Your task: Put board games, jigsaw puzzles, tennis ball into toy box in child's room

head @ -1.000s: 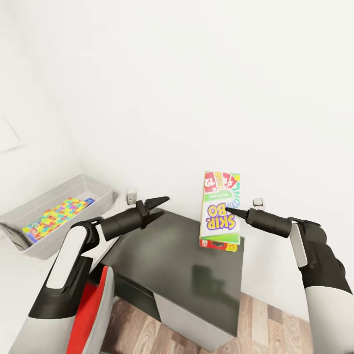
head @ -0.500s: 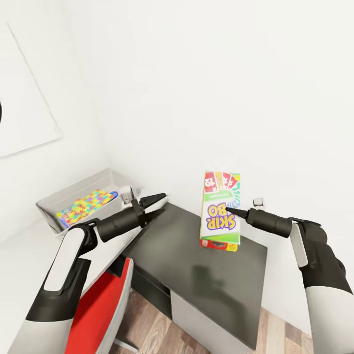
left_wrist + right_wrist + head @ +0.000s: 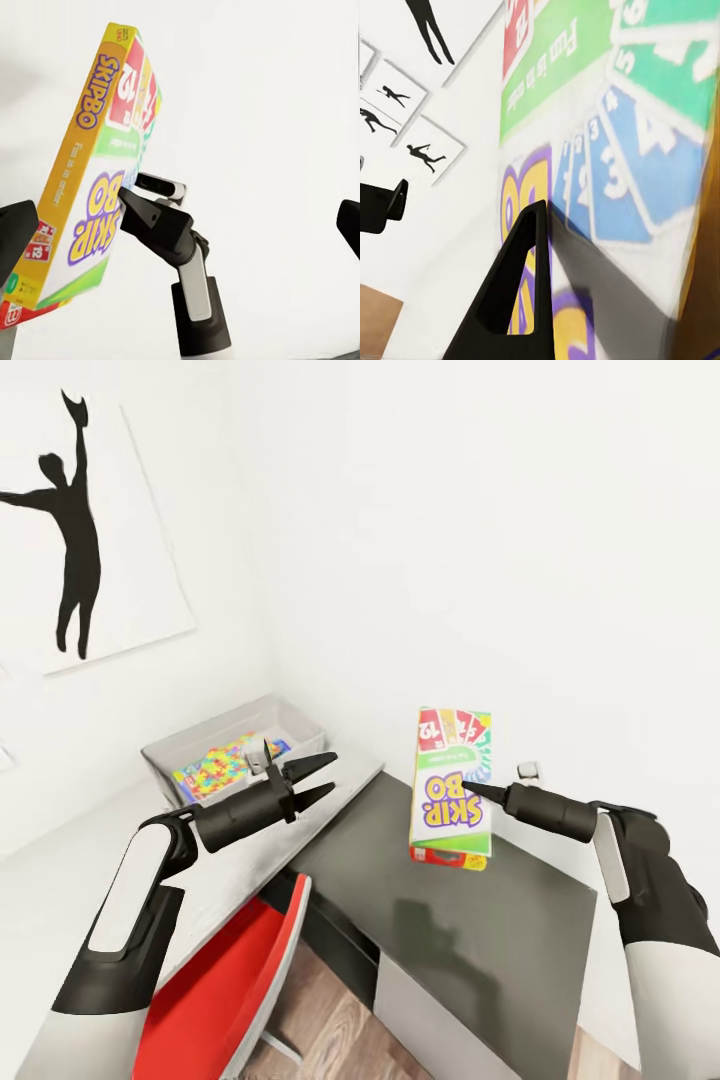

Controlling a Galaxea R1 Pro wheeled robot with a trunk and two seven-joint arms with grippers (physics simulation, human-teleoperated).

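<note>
The long white-red-green Skip-Bo board game (image 3: 452, 780) hangs upright above the dark-grey section of the table (image 3: 480, 950), with my right gripper (image 3: 470, 792) shut on it. One finger (image 3: 517, 292) lies flat on the box's printed face (image 3: 622, 135). The left wrist view shows the same box (image 3: 90, 180) side-on. My left gripper (image 3: 325, 778) is open and empty, just in front of the light-grey toy box (image 3: 300, 732). That box stands in the corner on the light-grey tabletop (image 3: 90, 860). A jigsaw puzzle (image 3: 218, 765) lies inside it, with a blue edge beside it.
A red chair (image 3: 230, 980) stands tucked under the table below my left arm. A white poster with a black figure (image 3: 90, 530) hangs on the left wall. White walls close the corner behind the toy box. Wooden floor (image 3: 330, 1030) shows beside the chair.
The head view has swung left, so the toy box and table slide right in the picture and the poster comes into view. Both arms keep their pose, and the box stays gripped.
</note>
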